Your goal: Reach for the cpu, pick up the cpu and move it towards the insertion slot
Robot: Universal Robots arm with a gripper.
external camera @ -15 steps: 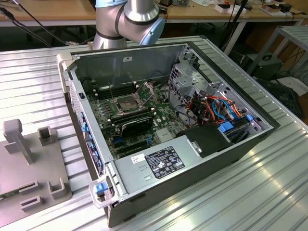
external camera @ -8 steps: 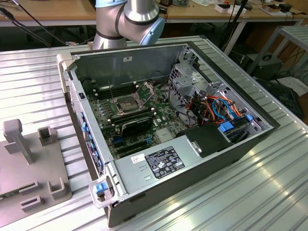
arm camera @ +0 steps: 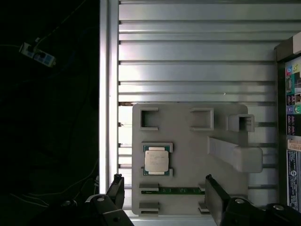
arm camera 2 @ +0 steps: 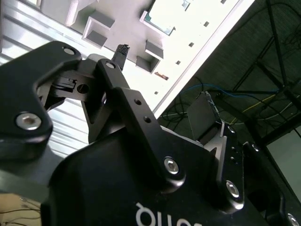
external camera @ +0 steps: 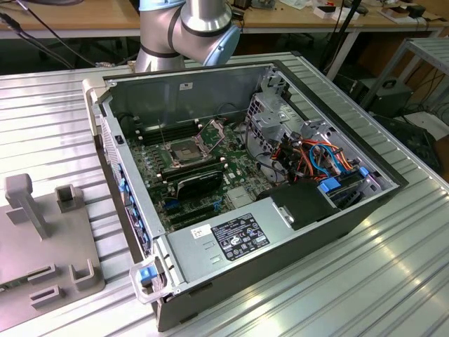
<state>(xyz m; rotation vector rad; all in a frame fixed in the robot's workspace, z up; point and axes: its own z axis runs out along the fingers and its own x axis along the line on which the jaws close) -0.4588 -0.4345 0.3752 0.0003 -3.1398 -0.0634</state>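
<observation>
The tool (arm camera: 163, 184) hangs released above the grey holder (arm camera: 183, 141), its fingers (arm camera: 117, 184) spread wide and gripping nothing. The cpu (arm camera: 156, 160) lies flat in a recess of that holder, just beside one edge of the ribbed surface (arm camera: 197, 52) and apart from both fingers. The insertion slot (external camera: 184, 151) sits inside the open computer case (external camera: 175, 91) with its retention plate raised, well apart from the holder.

The chip is thin and hemmed by raised lips on two sides. I judge that an off-centre descent could set a finger on a lip or on the green strip (arm camera: 181, 190) nearby. That could tip the chip, or shove the holder if it is not fastened down. A weak pinch could drop the chip at the case wall.

The cpu's lid bears print and the black box (external camera: 238, 237) carries a white label. I cannot read either.
</observation>
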